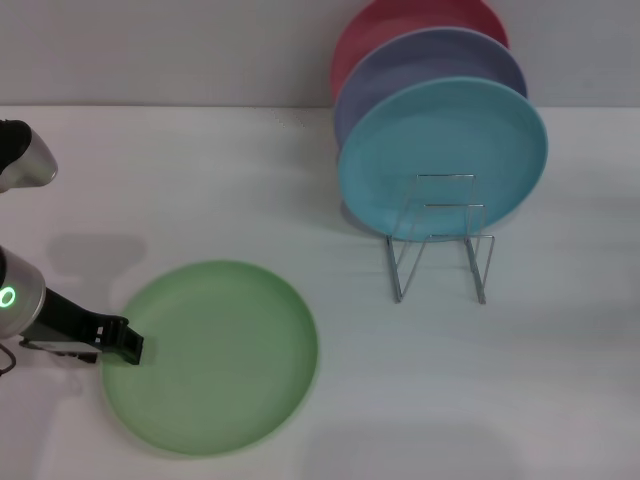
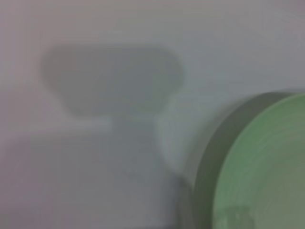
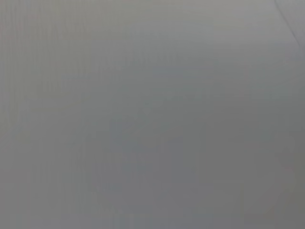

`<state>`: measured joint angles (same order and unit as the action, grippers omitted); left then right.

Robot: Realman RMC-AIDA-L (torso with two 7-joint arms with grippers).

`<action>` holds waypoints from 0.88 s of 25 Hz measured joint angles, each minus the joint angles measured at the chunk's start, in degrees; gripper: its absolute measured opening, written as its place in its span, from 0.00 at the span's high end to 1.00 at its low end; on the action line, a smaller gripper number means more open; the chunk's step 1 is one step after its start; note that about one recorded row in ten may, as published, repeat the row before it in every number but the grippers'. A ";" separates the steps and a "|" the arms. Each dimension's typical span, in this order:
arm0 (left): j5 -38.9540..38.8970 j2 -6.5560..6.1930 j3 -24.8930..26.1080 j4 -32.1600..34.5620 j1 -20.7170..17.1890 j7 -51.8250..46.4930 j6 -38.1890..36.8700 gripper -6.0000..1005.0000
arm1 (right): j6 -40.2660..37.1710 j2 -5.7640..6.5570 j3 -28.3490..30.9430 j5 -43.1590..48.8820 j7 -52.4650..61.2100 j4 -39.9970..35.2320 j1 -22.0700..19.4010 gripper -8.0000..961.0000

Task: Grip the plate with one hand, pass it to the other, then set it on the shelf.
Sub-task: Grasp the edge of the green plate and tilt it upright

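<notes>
Large round light green matte plate (image 1: 212, 357) lies flat on white counter (image 1: 200, 190), well apart from silver wire shelf (image 1: 440, 240). Left hand (image 1: 128, 343) at plate's rim; grip state: can't tell.

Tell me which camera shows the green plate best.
Head view: the whole green plate lies flat on the table, with the left gripper at its left rim. The left wrist view catches only a blurred edge of it; the right wrist view shows none.

Plate (image 1: 215, 360) plain light green; shelf (image 1: 440, 240) silver wire.
</notes>
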<state>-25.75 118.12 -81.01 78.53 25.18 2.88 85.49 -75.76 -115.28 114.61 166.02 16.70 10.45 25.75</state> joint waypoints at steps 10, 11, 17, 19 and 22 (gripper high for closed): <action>1.32 0.17 -0.16 -0.07 0.25 0.02 0.17 0.61 | -0.02 -0.03 0.00 0.00 0.00 0.02 0.00 0.31; 1.34 0.18 -0.21 -0.12 0.30 0.04 0.17 0.66 | -0.04 -0.04 0.00 0.00 0.00 0.04 0.00 0.31; 1.40 0.19 -0.81 -0.59 0.62 0.11 0.12 0.68 | -0.09 -0.03 0.00 0.00 0.00 0.09 0.00 0.31; 1.41 0.19 -0.85 -0.70 0.74 0.13 0.11 0.71 | -0.09 -0.03 0.00 0.00 0.00 0.10 0.00 0.31; 1.41 0.19 -0.88 -0.74 0.87 0.18 0.15 0.74 | -0.09 -0.04 0.00 0.00 0.00 0.10 -0.05 0.31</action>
<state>-24.34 118.30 -81.89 77.78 26.05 3.07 85.63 -75.85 -115.31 114.61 166.02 16.70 10.55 25.70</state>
